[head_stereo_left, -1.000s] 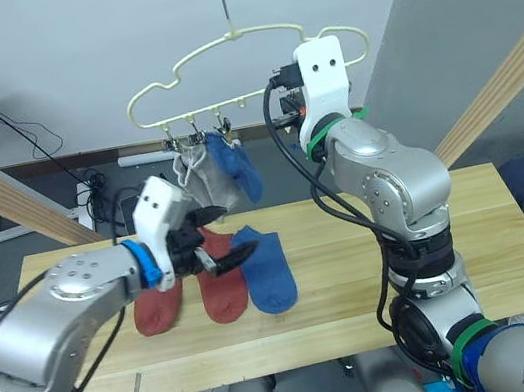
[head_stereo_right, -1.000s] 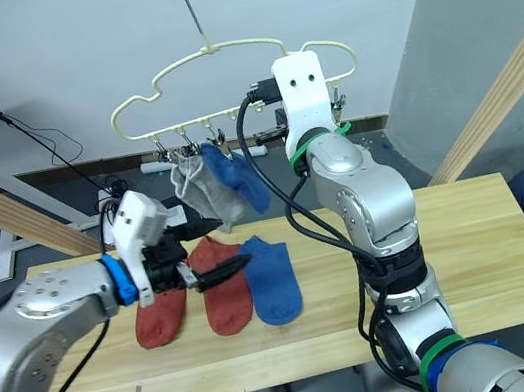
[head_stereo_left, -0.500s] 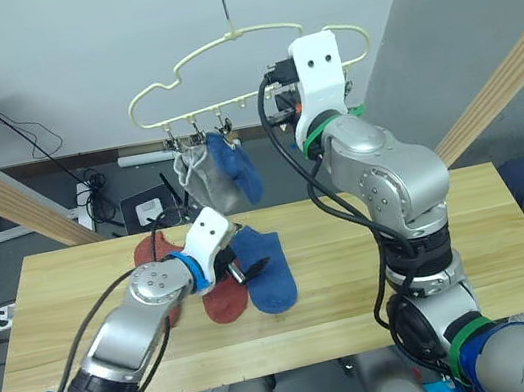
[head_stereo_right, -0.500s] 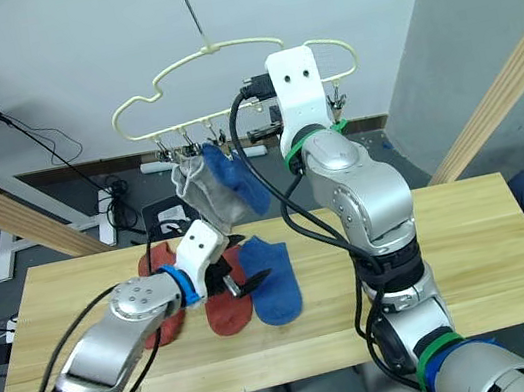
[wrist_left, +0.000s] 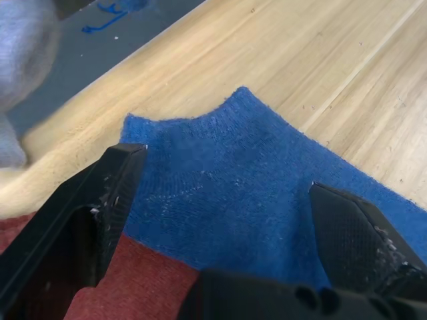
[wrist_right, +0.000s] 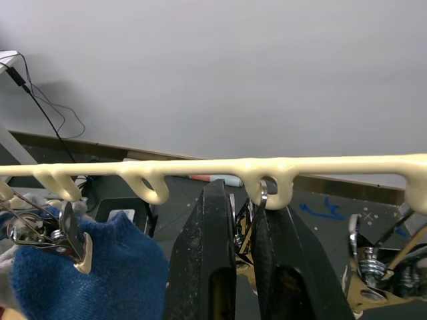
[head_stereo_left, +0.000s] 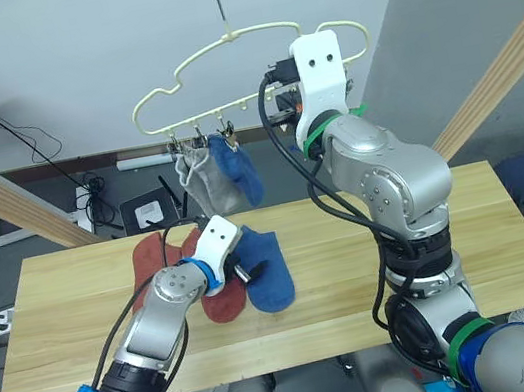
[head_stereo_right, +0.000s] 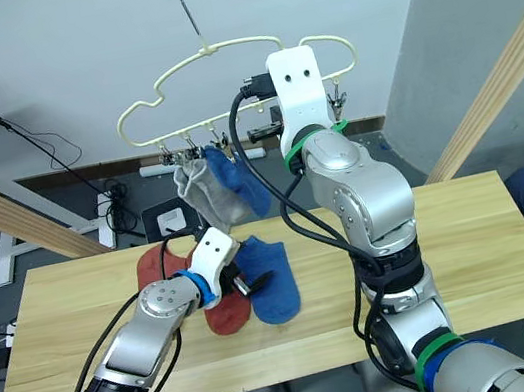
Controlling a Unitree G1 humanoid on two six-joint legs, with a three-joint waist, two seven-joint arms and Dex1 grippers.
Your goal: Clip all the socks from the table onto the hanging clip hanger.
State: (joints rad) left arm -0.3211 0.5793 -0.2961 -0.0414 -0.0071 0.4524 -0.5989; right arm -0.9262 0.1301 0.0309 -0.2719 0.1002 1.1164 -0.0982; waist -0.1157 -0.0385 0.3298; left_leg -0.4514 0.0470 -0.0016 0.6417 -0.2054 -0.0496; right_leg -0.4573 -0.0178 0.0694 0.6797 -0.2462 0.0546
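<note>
left arm: i see it reaching forward and low, elbow bent, forearm angled inward toward the middle.
left claw [wrist_left: 220, 220]: fingers spread wide apart, pointing down and forward, nothing between them.
right arm: raised high, forearm near upright, wrist at the top.
right claw [wrist_right: 241, 260]: i see its two fingers [wrist_right: 207, 253] drawn close together, pointing forward, a thin metal clip pinched in the narrow gap.

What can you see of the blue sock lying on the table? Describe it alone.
The short blue knitted ankle sock lies flat on the light wooden plank table, its cuff towards the far edge. One long side meets the rust-red sock beside it. The left end effector hangs open just above it, one black finger on either side of the cuff end.
</note>
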